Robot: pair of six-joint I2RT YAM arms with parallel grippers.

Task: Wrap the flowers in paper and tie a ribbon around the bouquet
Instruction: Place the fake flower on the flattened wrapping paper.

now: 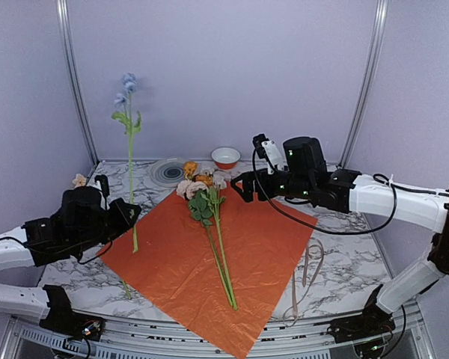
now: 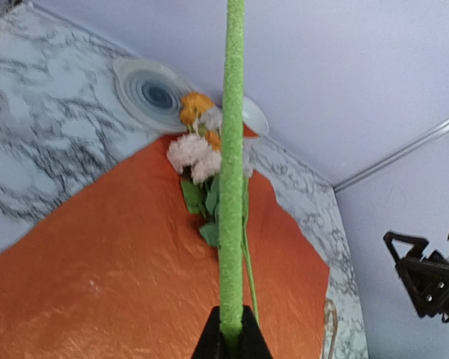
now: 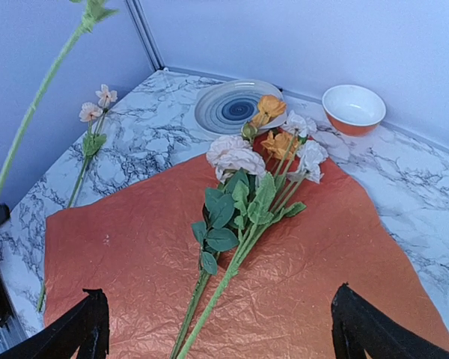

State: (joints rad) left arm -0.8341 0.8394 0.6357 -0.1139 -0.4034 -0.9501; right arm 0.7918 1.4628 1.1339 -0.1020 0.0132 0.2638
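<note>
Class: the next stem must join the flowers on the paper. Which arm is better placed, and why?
Left. The left gripper is shut on the blue flower, held upright near the edge of the paper. The right gripper is open and empty, above the flowers.

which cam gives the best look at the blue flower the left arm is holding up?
Top external: the whole blue flower shows, head to stalk, upright in the left gripper. Left wrist shows only its green stalk, head cropped. Right wrist catches stalk and a leaf at top left.
</note>
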